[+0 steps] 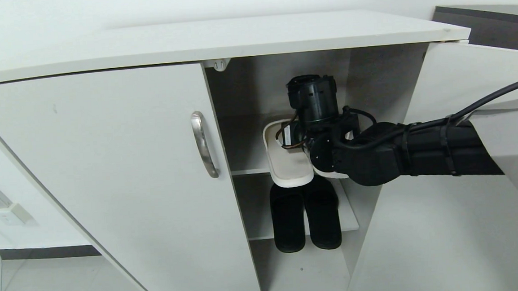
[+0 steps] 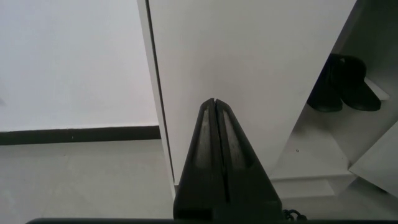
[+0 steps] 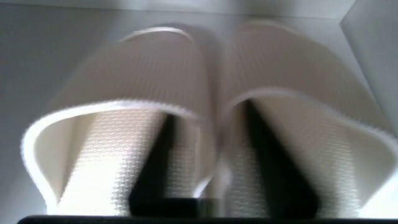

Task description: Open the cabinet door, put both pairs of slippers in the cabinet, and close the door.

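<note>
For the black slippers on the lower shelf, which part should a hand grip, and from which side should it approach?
Probably from the open front: the black slippers lie side by side on the lower shelf, heels overhanging its edge. One finger into each opening, much as the right hand has its fingers in the white slippers, then pinching the two adjoining inner strap walls.

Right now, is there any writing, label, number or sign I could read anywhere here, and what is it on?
None can be read.
The cabinet, the white slippers and the black slippers show no print.
The wall socket bears no legible marking.
</note>
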Robot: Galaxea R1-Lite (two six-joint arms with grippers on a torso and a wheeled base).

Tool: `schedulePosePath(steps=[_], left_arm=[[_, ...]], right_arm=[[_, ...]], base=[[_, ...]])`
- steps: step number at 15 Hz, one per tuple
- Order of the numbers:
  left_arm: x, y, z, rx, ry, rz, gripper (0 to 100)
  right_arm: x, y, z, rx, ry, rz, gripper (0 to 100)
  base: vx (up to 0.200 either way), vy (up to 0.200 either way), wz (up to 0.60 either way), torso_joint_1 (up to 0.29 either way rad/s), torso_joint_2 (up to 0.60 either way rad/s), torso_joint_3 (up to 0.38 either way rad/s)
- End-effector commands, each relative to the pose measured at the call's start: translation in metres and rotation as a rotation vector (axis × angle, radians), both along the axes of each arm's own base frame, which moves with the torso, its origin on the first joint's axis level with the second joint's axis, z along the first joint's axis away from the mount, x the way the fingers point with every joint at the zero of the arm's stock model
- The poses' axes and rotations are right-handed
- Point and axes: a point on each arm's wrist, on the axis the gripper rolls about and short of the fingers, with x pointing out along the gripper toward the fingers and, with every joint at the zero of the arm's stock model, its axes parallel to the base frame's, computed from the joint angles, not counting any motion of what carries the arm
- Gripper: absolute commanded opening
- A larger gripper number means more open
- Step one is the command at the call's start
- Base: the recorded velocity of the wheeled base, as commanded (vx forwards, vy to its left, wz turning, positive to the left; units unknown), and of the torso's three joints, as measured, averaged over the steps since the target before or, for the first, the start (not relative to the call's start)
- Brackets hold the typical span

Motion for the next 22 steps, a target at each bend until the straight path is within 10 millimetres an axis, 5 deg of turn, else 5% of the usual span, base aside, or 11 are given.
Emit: schedulePosePath(steps=[1, 8, 12, 15, 16, 22], left_arm=[[0.0, 0.0, 0.0, 0.0, 0.001, 0.0, 0], [0.0, 0.0, 0.0, 0.0, 0.003, -0.001, 0], [0.0, 0.0, 0.0, 0.0, 0.001, -0.001, 0], [0.0, 0.0, 0.0, 0.0, 0.001, -0.001, 0], [0.0, 0.0, 0.0, 0.001, 0.001, -0.001, 0], [0.0, 0.0, 0.0, 0.001, 0.001, -0.001, 0]], right_arm=[[-0.001, 0.0, 0.0, -0.002, 0.002, 0.001, 100], [-0.056, -0.007, 0.012, -0.008, -0.004, 0.021, 100], [-0.108, -0.021, 0.017, 0.027, -0.031, 0.093, 100], [-0.165, -0.046, 0.013, 0.043, -0.039, 0.203, 100], [-0.184, -0.055, 0.016, 0.053, -0.045, 0.246, 0], [-0.179, -0.053, -0.003, 0.006, -0.001, 0.262, 0]], base=[[0.0, 0.0, 0.0, 0.0, 0.0, 0.0], [0.0, 0.0, 0.0, 0.0, 0.0, 0.0], [0.0, 0.0, 0.0, 0.0, 0.0, 0.0], [0.0, 0.0, 0.0, 0.0, 0.0, 0.0], [0.0, 0.0, 0.0, 0.0, 0.0, 0.0], [0.0, 0.0, 0.0, 0.0, 0.0, 0.0]])
